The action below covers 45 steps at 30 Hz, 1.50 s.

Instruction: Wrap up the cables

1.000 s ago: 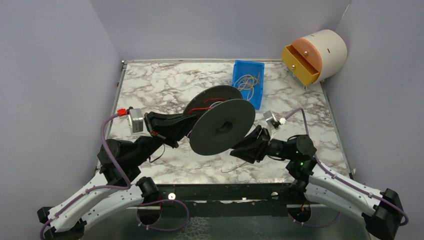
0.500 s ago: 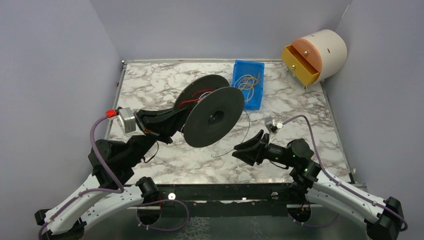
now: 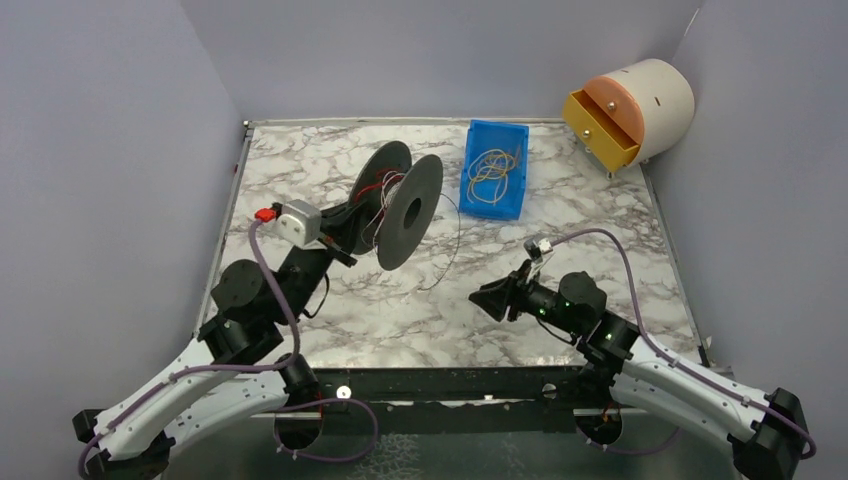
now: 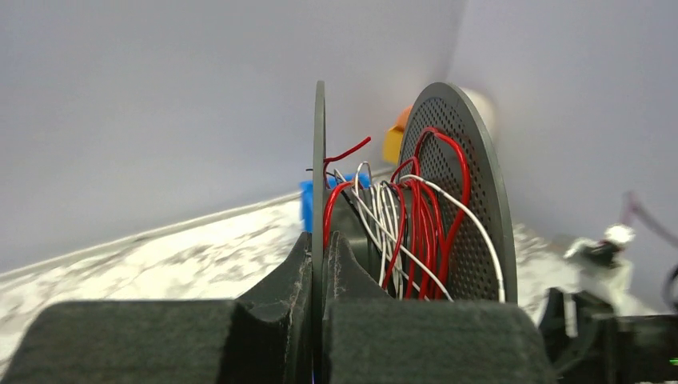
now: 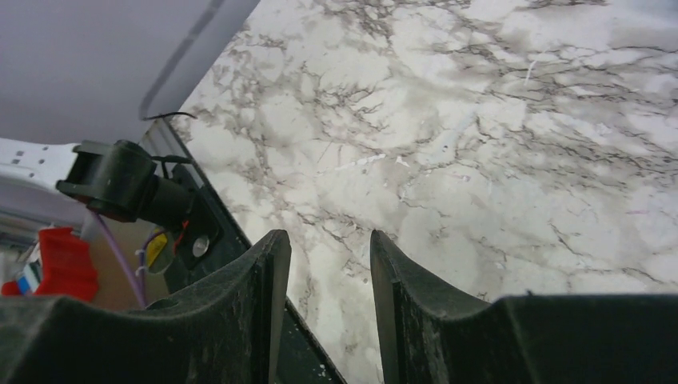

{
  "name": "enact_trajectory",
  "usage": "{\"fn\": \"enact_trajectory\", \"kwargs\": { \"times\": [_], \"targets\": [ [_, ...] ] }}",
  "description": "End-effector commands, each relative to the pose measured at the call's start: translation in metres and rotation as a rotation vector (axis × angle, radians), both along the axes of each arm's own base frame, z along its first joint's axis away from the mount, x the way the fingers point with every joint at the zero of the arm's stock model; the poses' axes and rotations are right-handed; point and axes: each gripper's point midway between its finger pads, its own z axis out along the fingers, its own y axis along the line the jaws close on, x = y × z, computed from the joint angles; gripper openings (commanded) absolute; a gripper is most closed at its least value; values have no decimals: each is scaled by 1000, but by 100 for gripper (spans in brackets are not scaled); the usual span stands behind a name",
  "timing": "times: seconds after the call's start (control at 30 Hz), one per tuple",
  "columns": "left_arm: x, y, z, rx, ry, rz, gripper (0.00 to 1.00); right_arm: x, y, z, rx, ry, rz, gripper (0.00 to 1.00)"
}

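Where the left gripper (image 4: 320, 250) is clenched on one flange of the black spool (image 3: 400, 205), its fingers (image 4: 280, 276) pinching the thin disc from both sides, the spool stands on edge over the worktop (image 3: 320, 160), left of centre and nearer the back edge; whether its rim touches the marble I cannot tell. The cables (image 4: 416, 232) are wound on its hub between the two flanges, red turns mixed with white ones, lying loose and crossed rather than tight; so the winding looks well begun but not tidy. One thin dark tail (image 3: 457, 235) hangs off the spool's right side and trails down towards the middle of the worktop; that length seems yet to be taken up. Further right, the blue bin (image 3: 512, 205) at the back edge holds a tangle of yellowish wires (image 3: 492, 165); whether they belong to the job is unclear. The right gripper (image 5: 329, 264) hovers near the front edge, right of centre; its jaws are parted and hold nothing.
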Motion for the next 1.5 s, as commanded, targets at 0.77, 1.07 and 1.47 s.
{"fn": "enact_trajectory", "kwargs": {
  "times": [0.77, 1.07, 1.47],
  "targets": [
    [117, 6, -89, 721, 216, 710, 0, 31, -35, 8, -112, -14, -250, 46],
    [139, -3, -125, 969, 217, 849, 0, 27, -37, 4, -102, -3, -250, 46],
    [171, -27, -177, 1159, 225, 920, 0, 31, -82, 12, -67, 64, -479, 44]
  ]
}}
